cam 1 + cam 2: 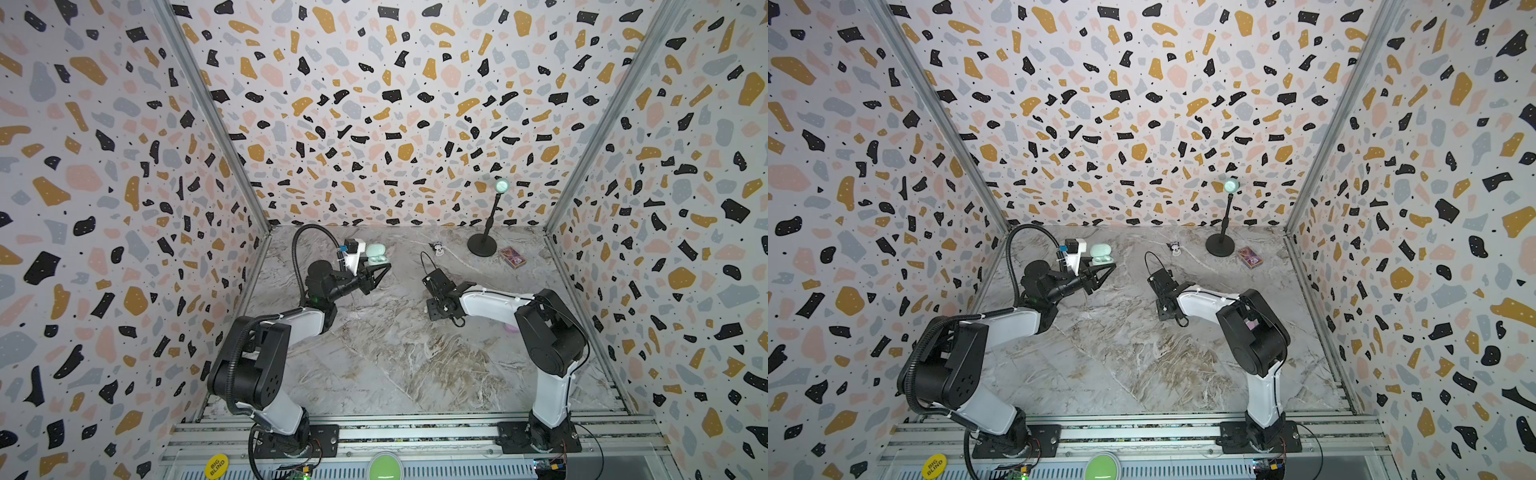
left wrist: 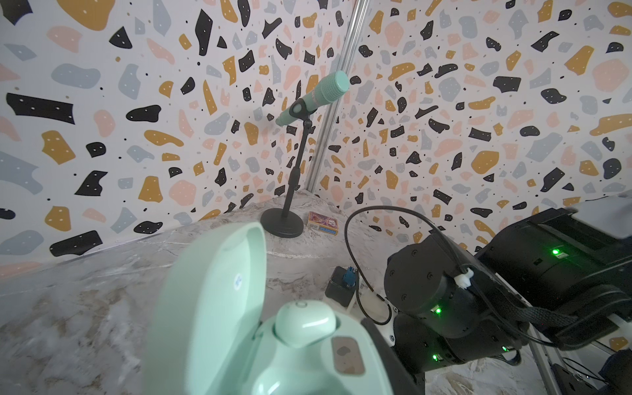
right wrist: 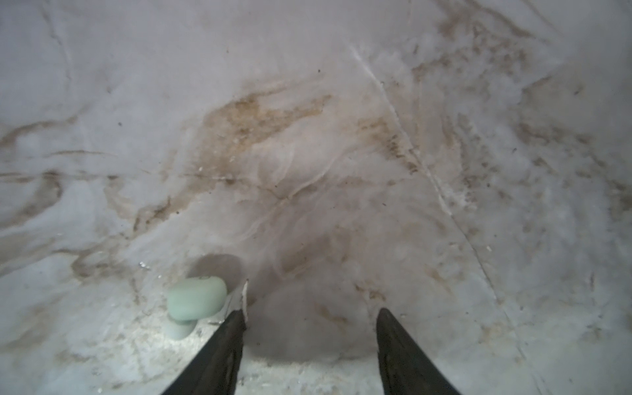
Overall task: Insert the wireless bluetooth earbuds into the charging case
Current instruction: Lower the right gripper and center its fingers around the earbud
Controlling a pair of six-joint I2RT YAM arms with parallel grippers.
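My left gripper (image 1: 380, 272) is shut on the mint charging case (image 1: 376, 255) and holds it above the back left of the table with its lid open. In the left wrist view the case (image 2: 239, 342) fills the foreground and a mint earbud (image 2: 304, 323) sits in one of its wells; a dark finger (image 2: 386, 359) presses its side. My right gripper (image 3: 311, 314) points down at the marble table, open, with nothing between its fingers. Another mint earbud (image 3: 196, 301) lies on the table just outside one fingertip (image 3: 236, 321). No pink earbuds are clearly seen.
A microphone on a black stand (image 1: 482, 245) and a small card box (image 1: 513, 257) are at the back right. A small dark and white item (image 1: 437, 248) lies at the back centre. Something pink (image 1: 510, 328) shows partly under the right forearm. Patterned walls enclose three sides.
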